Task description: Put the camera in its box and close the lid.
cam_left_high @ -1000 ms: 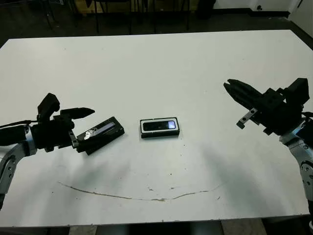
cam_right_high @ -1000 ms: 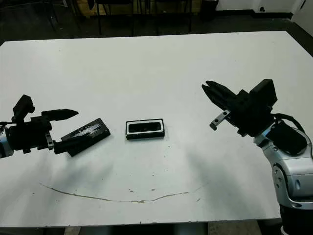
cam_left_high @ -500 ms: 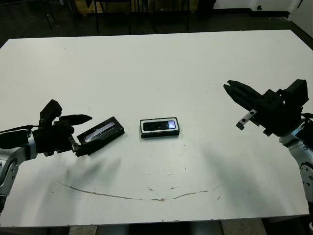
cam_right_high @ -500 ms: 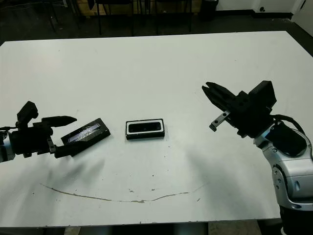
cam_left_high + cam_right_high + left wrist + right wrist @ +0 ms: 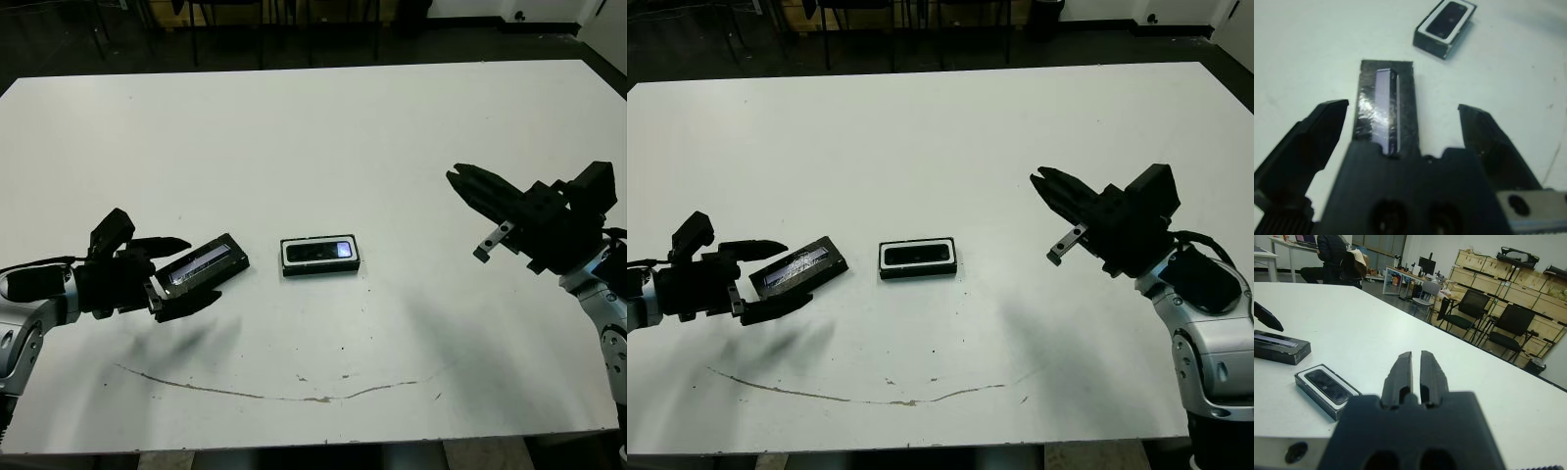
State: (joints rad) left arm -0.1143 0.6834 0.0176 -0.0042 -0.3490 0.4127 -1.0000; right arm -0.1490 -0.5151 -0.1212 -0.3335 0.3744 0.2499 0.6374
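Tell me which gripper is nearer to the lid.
Left. The left gripper is right at the lid, open fingers either side of its near end. The right gripper hangs far off, beyond the box.

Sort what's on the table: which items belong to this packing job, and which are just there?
Job items:
- camera, already sitting in the box
- lid, lying between the open left pincer fingers

Just there:
- brown smear on the table
- chairs and crates beyond the table
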